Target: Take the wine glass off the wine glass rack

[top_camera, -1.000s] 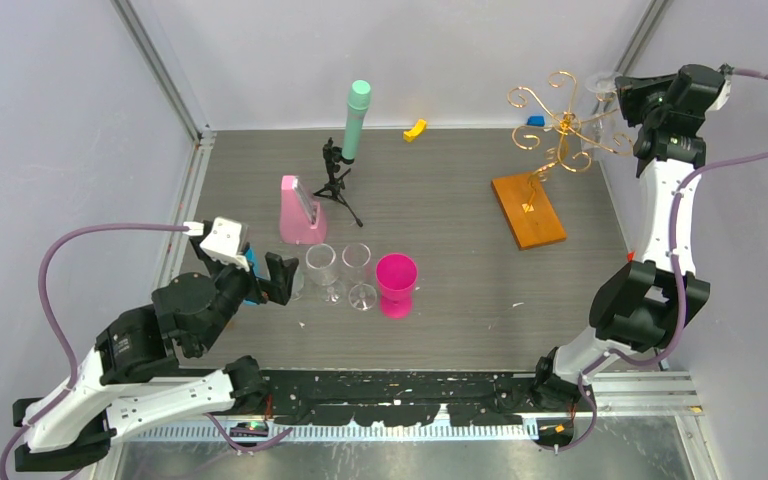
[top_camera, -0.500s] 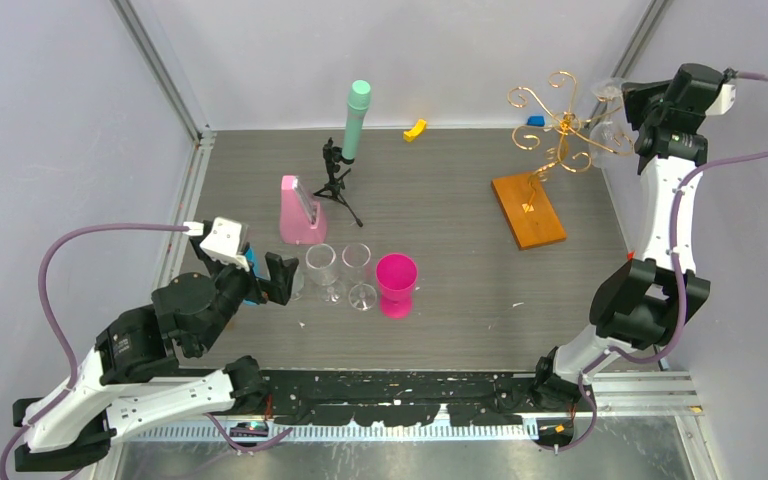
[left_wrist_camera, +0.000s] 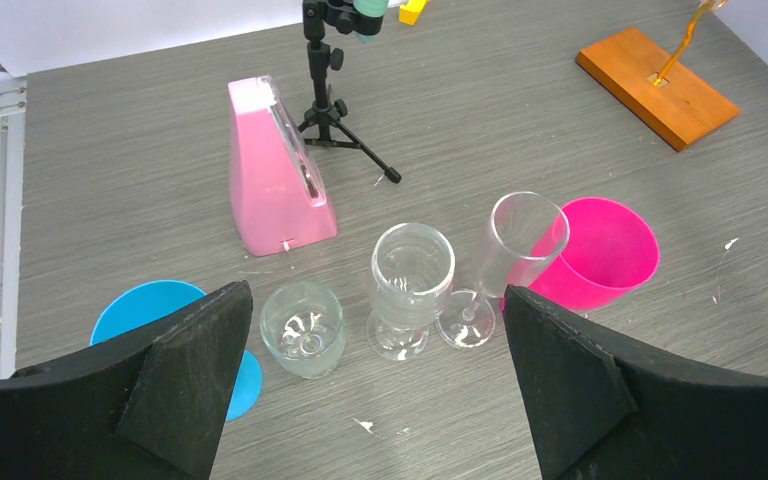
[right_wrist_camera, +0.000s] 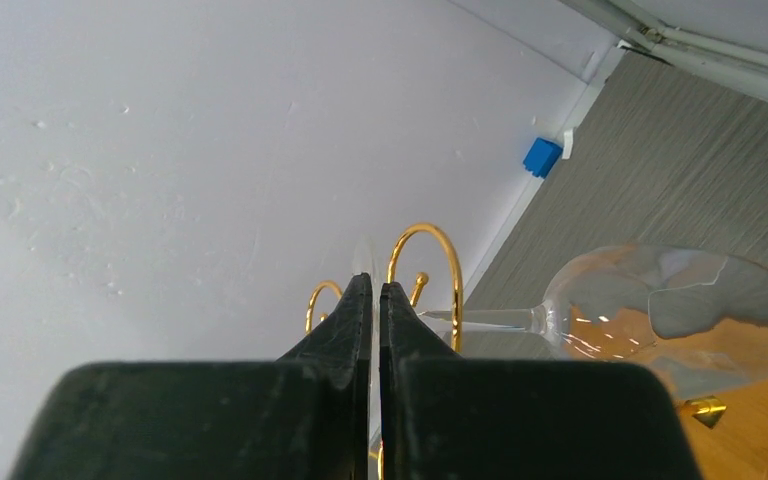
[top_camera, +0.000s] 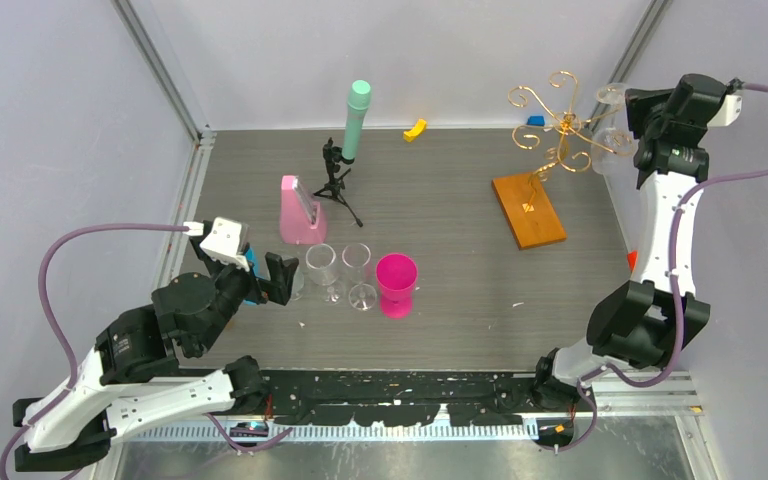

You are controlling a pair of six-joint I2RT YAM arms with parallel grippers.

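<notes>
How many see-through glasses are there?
4. Three stand in a row left of the pink cup: a small tumbler, a ribbed glass, a tall flute. The wine glass lies sideways by the gold rack, pinched in the right gripper. None seems hidden.

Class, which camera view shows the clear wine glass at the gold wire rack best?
Right wrist: the clear wine glass lies sideways, bowl and stem large and close. Top external shows it small and faint beside the gold wire rack. Left wrist misses it.

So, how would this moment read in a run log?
right tool shut on wine glass | stem crosses wine glass rack loop | left tool open
</notes>
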